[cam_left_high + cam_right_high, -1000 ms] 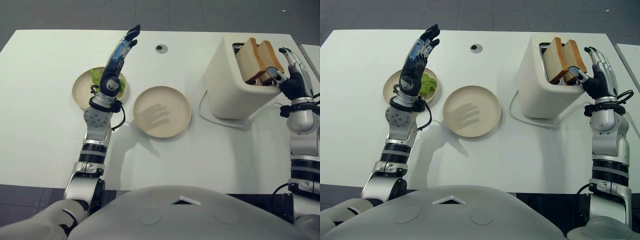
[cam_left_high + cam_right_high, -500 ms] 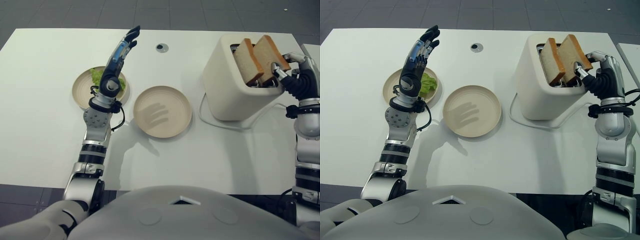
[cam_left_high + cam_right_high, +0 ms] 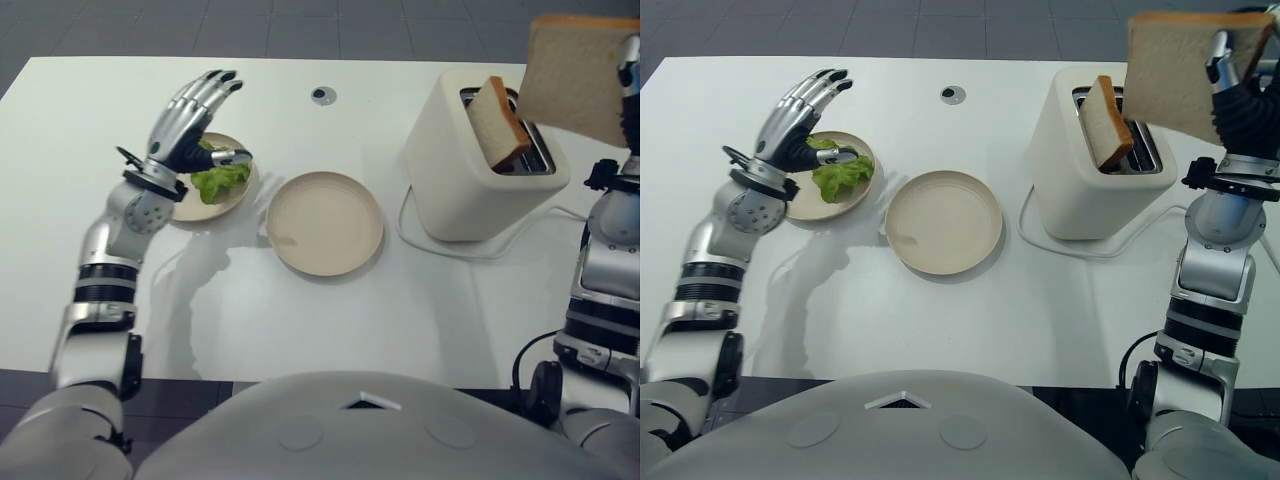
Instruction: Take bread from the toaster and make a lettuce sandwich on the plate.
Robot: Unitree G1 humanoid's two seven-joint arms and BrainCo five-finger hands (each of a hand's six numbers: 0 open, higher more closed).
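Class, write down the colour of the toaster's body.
The toaster is cream, close to off-white; the right eye view shows it best.

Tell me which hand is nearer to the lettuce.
Left. The left hand hovers open just above the lettuce on its plate; the right hand is far off, raised up by the toaster with a bread slice in its grasp.
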